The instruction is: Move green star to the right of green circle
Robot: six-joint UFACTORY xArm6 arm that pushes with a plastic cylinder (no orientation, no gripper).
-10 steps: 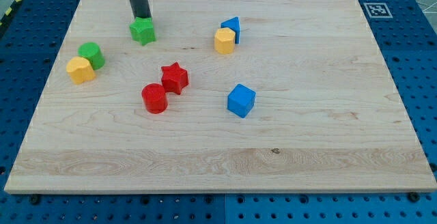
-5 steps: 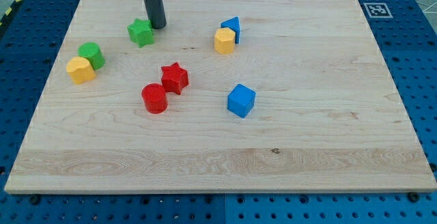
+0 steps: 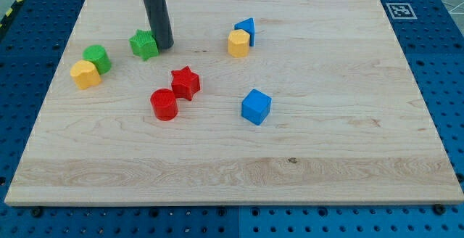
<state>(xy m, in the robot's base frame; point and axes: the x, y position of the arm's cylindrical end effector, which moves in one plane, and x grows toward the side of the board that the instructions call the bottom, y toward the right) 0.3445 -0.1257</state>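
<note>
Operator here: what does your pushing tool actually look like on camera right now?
A plain, straight, round rod in dark grey, with a lighter sheen down its side. A paler metallic part shows where it leaves the view's top. No cables or markings visible. My tip is a blunt end.

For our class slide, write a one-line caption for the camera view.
My tip touches the green star on its right side, with the green circle further left on the wooden board.

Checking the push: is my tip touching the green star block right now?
Touching. In the camera view, my tip sits against the right edge of the green star block, with no wood visible between them.
</note>
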